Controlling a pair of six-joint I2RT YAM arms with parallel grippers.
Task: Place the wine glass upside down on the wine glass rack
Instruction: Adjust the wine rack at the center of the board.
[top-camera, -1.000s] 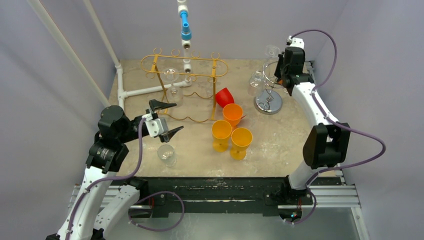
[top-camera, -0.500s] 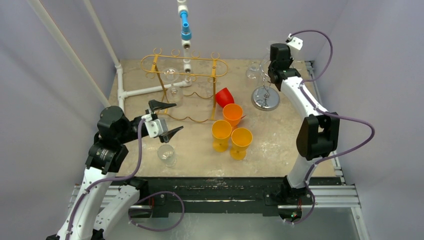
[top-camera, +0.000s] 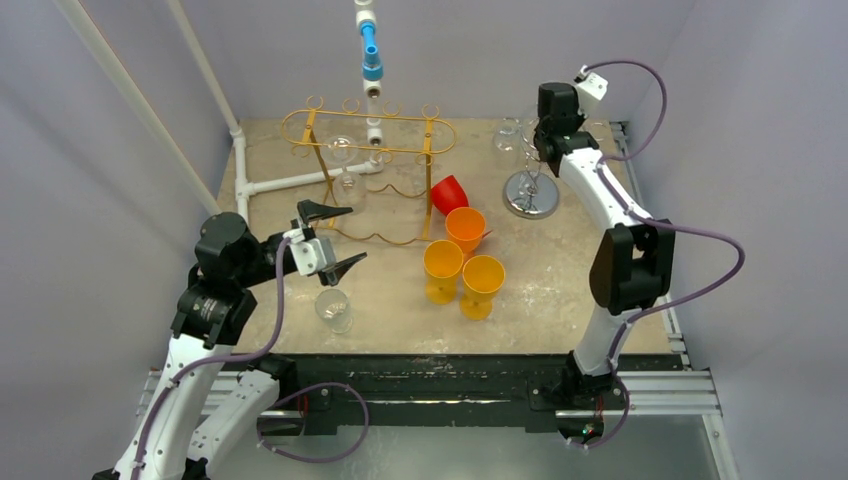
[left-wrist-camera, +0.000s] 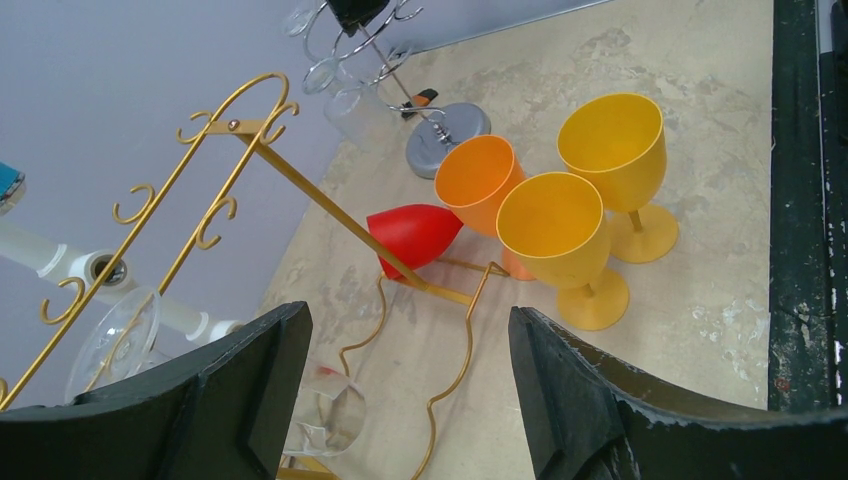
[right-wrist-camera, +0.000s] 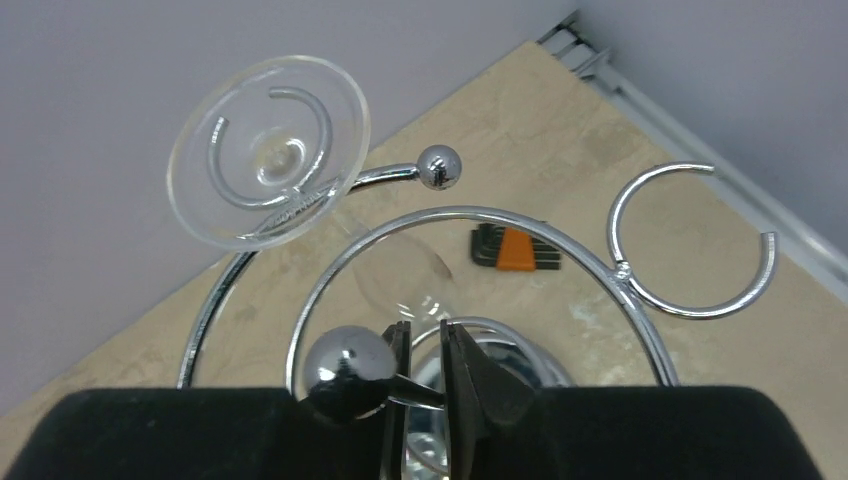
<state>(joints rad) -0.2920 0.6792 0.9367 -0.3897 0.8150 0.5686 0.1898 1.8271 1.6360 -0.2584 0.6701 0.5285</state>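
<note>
Right wrist view: the only writing is a short curved line of moulded marks on the foot of the wine glass, too small to read. The glass is clear and colourless, with a round flat foot and a thin-walled bowl. It hangs upside down on the wine glass rack, at the far right of the table. The foot lies on top of one of the rack's chrome rings, whose arcs show through it, and the pale bowl shows below and behind the larger chrome hoop. The rack is polished wire with ball-tipped ends.

The right gripper sits low among the wires beside one chrome ball. Its jaws are drawn almost together, with only a slit between them. Whether anything is pinched in that slit cannot be told. A set of hex keys in an orange holder lies on the table beyond the rack.

In the top view, the left gripper hangs over the near left of the table with its jaws spread wide and holding nothing. It is just above a clear glass that stands upright. A gold rack stands further back. A red cup, an orange goblet and two yellow goblets cluster at mid-table.
</note>
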